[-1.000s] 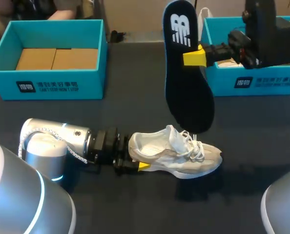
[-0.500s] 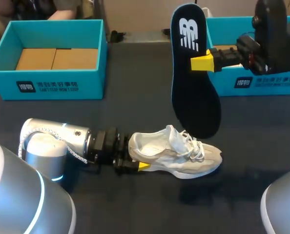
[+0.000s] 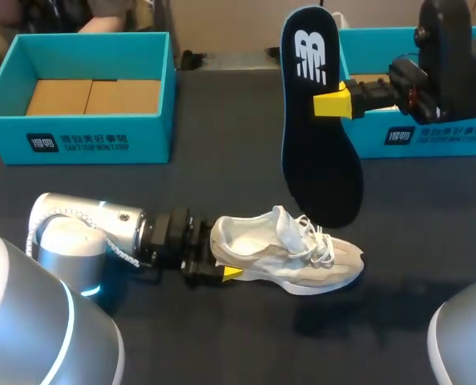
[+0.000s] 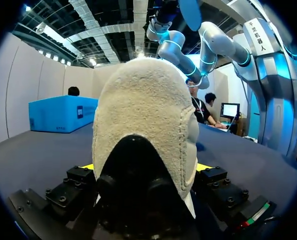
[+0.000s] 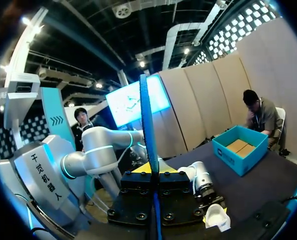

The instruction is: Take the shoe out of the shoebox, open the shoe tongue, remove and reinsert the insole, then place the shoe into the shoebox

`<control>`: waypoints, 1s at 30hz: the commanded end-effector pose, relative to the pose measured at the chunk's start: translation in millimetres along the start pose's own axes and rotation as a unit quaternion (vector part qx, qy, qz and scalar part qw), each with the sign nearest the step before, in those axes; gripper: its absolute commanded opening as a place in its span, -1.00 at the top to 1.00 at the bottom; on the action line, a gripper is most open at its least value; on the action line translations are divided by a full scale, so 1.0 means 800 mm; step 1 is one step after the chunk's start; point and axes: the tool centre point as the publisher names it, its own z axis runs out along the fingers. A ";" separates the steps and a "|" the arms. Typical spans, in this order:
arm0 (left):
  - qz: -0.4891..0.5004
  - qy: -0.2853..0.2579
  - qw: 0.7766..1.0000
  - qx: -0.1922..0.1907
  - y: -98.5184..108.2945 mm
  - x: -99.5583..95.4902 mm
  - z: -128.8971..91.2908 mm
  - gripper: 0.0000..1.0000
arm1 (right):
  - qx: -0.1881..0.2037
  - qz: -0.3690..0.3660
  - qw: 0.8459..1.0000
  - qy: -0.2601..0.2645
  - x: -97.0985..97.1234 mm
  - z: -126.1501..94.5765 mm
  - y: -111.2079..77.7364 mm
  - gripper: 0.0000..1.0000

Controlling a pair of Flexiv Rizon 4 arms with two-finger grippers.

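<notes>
The left gripper (image 3: 223,271) is closed on the heel of the shoe (image 3: 290,255); in the left wrist view the pale heel fills the gap between its two fingers. The shoe stands on its sole on the dark counter (image 3: 222,172), near the middle, with its toe to the right and its laces loose. The right gripper (image 3: 332,102) comes in from the far right and pinches the dark insole (image 3: 318,160) by one edge. The insole hangs upright in the air, its printed end up and its lower end just over the shoe's laces. An open teal shoebox (image 3: 78,138) sits at the far left, and a second teal shoebox (image 3: 434,133) sits at the far right, beside the right arm.
</notes>
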 end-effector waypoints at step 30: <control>0.029 -0.041 0.971 -0.232 -0.014 0.023 -0.096 -1.00 | 0.001 0.001 1.000 0.000 -0.002 0.003 0.001 1.00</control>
